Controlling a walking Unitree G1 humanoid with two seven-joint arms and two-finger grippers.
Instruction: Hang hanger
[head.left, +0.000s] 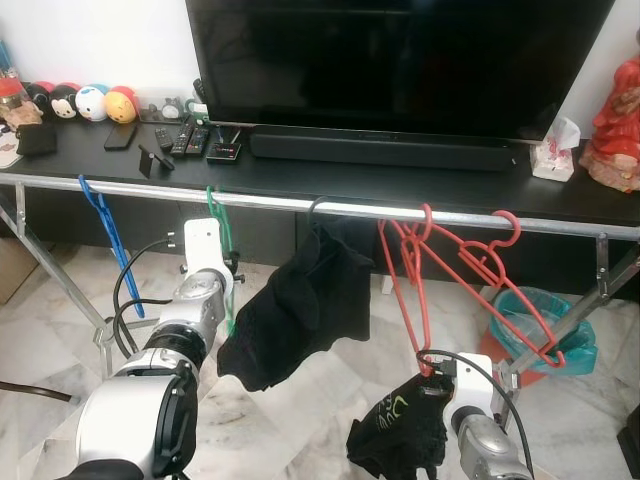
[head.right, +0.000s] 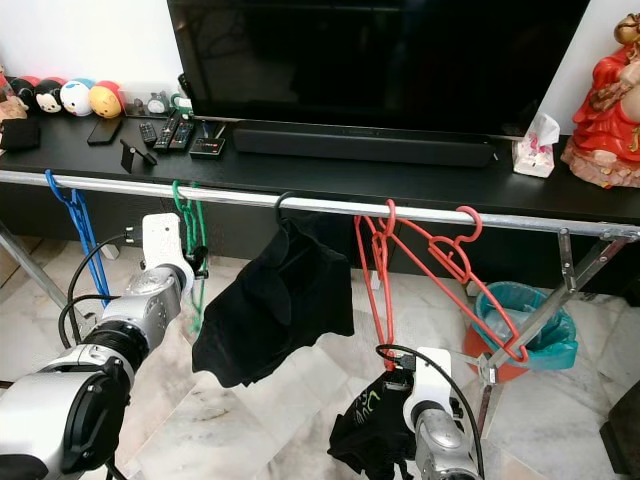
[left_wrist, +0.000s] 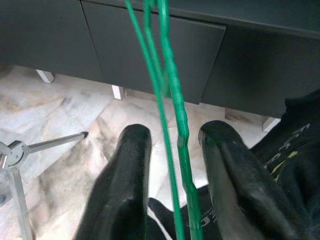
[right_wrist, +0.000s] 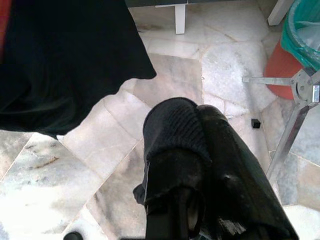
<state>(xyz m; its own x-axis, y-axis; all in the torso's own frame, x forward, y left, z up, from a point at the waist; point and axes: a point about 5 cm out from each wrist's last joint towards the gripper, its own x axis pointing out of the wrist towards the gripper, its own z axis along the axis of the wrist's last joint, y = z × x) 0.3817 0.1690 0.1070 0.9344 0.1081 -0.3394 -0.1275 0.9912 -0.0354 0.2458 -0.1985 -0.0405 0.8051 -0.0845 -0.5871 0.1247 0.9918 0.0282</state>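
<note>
A steel rail (head.left: 280, 203) runs across in front of me. From it hang a blue hanger (head.left: 105, 230), a green hanger (head.left: 222, 240), a black garment on a dark hanger (head.left: 300, 310) and several red hangers (head.left: 410, 270). My left gripper (left_wrist: 172, 137) is raised to the green hanger (left_wrist: 170, 100); its fingers stand open on either side of the green wires. Lower right, my right gripper (right_wrist: 197, 112) is shut on a black cloth with green print (head.left: 395, 430), just beneath the bottom of a red hanger.
Behind the rail stands a black TV console (head.left: 330, 175) with a TV, soundbar (head.left: 380, 150), remotes, plush toys and a tissue box. A red bin with a teal bag (head.left: 535, 320) sits by the rack's right leg (head.left: 560, 330). Marble floor lies below.
</note>
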